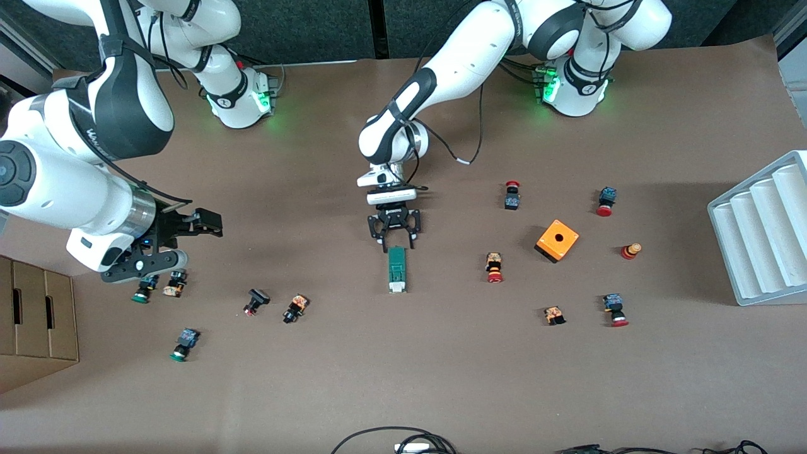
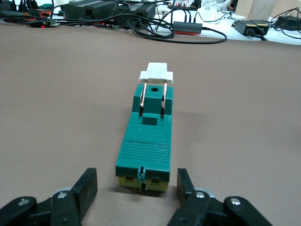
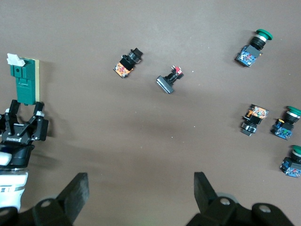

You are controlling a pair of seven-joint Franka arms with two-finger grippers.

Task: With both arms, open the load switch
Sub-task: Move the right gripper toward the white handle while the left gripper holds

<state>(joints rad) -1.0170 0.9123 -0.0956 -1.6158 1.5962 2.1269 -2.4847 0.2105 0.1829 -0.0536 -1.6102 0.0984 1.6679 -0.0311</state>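
Observation:
The load switch (image 1: 396, 270) lies flat mid-table, a narrow dark green block whose white piece points toward the front camera. In the left wrist view the load switch (image 2: 146, 141) runs straight away from the jaws. My left gripper (image 1: 396, 243) is low at its green end, away from the white piece. The left gripper (image 2: 137, 181) is open, its fingers flanking that end with a gap on each side. My right gripper (image 1: 192, 243) hangs open and empty over the right arm's end of the table. In the right wrist view, bare table shows between the right gripper's (image 3: 141, 183) fingers.
An orange cube box (image 1: 557, 239) with a hole and several push buttons lie toward the left arm's end. More push buttons (image 1: 295, 308) lie below the right gripper. A white ribbed rack (image 1: 763, 233) and a cardboard box (image 1: 34, 321) stand at the two table ends.

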